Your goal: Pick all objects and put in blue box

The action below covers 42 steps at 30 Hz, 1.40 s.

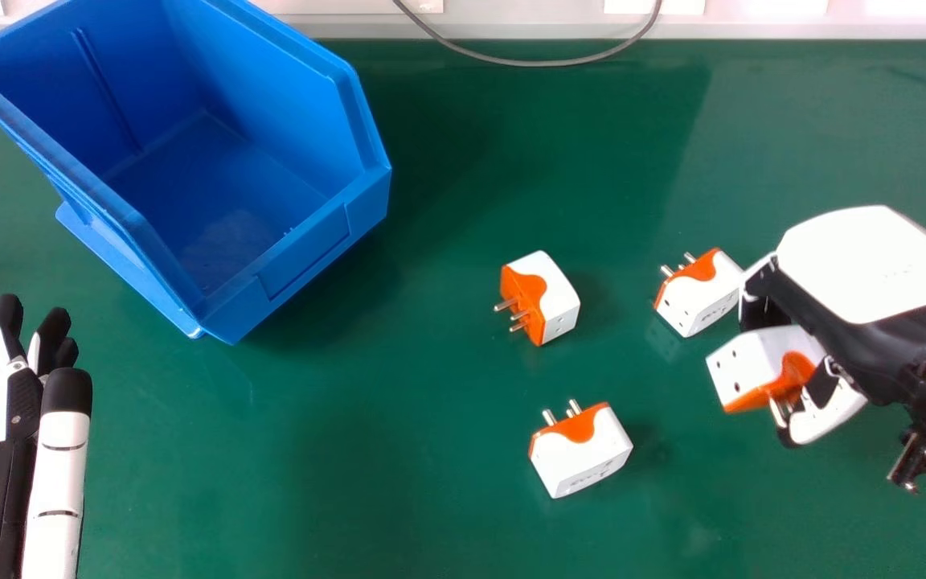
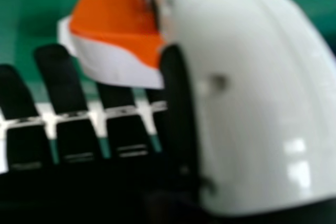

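In the head view, small dark print marked the near plug adapter (image 1: 579,466) and the right-hand plug adapter (image 1: 692,304), too small to make out. Both were blocky, with smooth white shells, wavy-edged orange parts and metal pins. The middle plug adapter (image 1: 561,301), built alike, sat on the glossy green table (image 1: 415,418) too, apart from both. Pinched between the fingers and thumb of the right hand (image 1: 873,265), the held plug adapter (image 1: 748,362) was tilted, its socket holes facing out.

The blue box (image 1: 302,253), smooth plastic with a ridged inner wall and a lowered front, stood angled at the far left. The left hand (image 1: 63,474) lay nearer, fingers extended. A thin grey cable (image 1: 511,61) curved along the far edge.

In the right hand view, the held adapter's rounded orange-and-white shell sat between dark fingers and the broad, shiny thumb.
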Motion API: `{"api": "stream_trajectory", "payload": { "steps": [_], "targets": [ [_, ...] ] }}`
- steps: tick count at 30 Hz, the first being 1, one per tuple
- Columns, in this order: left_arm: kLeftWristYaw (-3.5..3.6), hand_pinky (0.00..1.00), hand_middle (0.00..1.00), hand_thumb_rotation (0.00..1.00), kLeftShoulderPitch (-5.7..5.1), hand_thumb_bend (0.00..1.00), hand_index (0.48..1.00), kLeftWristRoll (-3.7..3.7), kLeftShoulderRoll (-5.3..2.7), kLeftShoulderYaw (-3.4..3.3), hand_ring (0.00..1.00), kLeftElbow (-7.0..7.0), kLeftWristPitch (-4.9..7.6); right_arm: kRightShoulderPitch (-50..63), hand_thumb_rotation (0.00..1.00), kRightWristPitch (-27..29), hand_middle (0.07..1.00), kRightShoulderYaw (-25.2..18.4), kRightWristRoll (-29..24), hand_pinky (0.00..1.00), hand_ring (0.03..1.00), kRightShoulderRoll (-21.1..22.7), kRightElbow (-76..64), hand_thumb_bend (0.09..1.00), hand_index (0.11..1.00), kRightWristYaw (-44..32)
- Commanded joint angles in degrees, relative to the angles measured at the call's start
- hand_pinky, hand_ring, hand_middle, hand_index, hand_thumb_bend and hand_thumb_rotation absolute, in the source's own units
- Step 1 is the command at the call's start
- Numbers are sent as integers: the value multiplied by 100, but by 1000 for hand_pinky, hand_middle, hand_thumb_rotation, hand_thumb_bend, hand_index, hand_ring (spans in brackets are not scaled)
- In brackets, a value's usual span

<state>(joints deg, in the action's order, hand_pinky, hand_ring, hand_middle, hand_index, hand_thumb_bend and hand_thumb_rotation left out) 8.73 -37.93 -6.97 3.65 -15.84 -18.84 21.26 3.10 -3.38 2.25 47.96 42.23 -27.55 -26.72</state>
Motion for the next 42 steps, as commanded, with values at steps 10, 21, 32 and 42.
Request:
{"api": "stream_trajectory", "payload": {
  "steps": [10, 21, 32, 42],
  "targets": [
    [-84, 1000, 1000, 1000, 157, 628, 1000, 108, -2, 100, 1000, -92, -44, -865, 0, 757, 481, 439, -257, 331, 417, -754, -389, 491, 544, 469],
    [-179, 1000, 1000, 1000, 273, 650, 1000, 173, -47, 272, 1000, -159, -197, -2525, 0, 1429, 479, 1463, 203, 347, 431, -1730, 1498, 496, 509, 1450],
    [-197, 1000, 1000, 1000, 472, 665, 1000, 144, -28, 256, 1000, 7, -237, -4569, 0, 1235, 506, 2401, 642, 327, 424, -3432, 4216, 493, 496, 2707],
    [-280, 1000, 1000, 1000, 459, 646, 1000, 270, -50, 317, 1000, -9, -225, -6447, 0, 973, 467, 2805, 559, 319, 405, -4619, 6813, 491, 528, 3573]
  ]
}}
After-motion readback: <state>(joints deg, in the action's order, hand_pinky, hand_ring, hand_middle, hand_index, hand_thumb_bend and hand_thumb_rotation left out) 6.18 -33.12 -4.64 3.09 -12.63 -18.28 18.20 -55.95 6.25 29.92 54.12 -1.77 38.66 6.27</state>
